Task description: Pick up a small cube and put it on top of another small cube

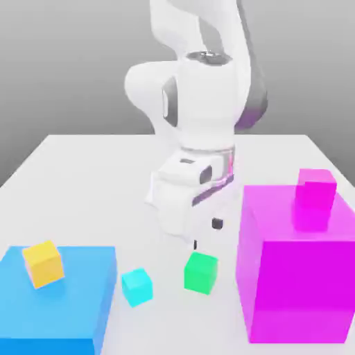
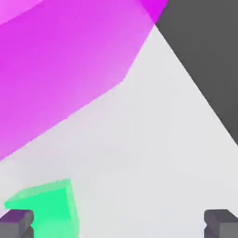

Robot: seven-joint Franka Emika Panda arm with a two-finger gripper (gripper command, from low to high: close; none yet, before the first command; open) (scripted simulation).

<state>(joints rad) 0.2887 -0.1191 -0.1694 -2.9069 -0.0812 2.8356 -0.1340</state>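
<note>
I've got the gripper (image 2: 119, 223) spread wide just behind the green cube (image 1: 201, 272) so it can drop over it, cyan cube (image 1: 137, 286) waiting right beside as the stacking spot.

The exterior view faced the arm (image 1: 201, 104) from across the white table (image 1: 90, 180), slightly raised, while the hand view looked steeply down from close above the tabletop, and both views shared the green cube (image 1: 201, 272) and the big magenta block (image 1: 295, 277).
</note>
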